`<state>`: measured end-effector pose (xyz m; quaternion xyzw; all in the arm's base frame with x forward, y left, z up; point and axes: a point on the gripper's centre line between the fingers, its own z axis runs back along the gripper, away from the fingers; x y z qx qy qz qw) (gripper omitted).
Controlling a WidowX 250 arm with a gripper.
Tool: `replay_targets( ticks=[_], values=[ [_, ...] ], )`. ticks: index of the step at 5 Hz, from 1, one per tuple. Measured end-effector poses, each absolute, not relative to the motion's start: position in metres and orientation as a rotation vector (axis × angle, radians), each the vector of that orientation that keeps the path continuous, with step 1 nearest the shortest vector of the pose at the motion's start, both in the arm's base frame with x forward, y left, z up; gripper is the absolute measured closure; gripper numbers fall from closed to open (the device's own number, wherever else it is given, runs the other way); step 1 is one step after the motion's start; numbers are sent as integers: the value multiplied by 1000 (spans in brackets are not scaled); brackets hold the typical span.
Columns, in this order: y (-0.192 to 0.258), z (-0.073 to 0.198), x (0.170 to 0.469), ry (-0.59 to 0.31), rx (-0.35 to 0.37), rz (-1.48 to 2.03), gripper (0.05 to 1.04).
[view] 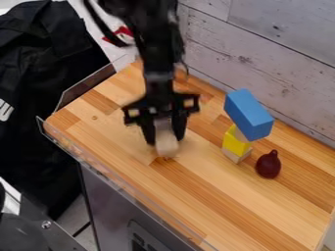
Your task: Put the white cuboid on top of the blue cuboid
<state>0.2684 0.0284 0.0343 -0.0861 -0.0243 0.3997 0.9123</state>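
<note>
The gripper point(165, 139) has its fingers closed on the white block point(167, 148), leaving the lower end free, probably for easy placing. The blue block point(249, 115) lies above the yellow block point(233, 142), whose stack supports it.

Robotics lab, by the look of it. Black jointed robot arm point(159, 54), top centre, over a striped light-wood table point(229, 201), centre; clear plastic edging point(124, 182) along its left side. Whitewashed wood-plank wall point(262, 49) behind, upper right.
</note>
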Motion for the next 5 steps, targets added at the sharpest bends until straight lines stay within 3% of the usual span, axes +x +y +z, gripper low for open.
replay_targets(
  ticks=[1,2,4,5],
  values=[
    [29,83,256,-124,-213,731,528],
    [27,128,247,-186,-186,673,528],
    [-26,164,253,-205,-184,487,528],
    [-50,163,268,-172,-151,407,528]
  ],
)
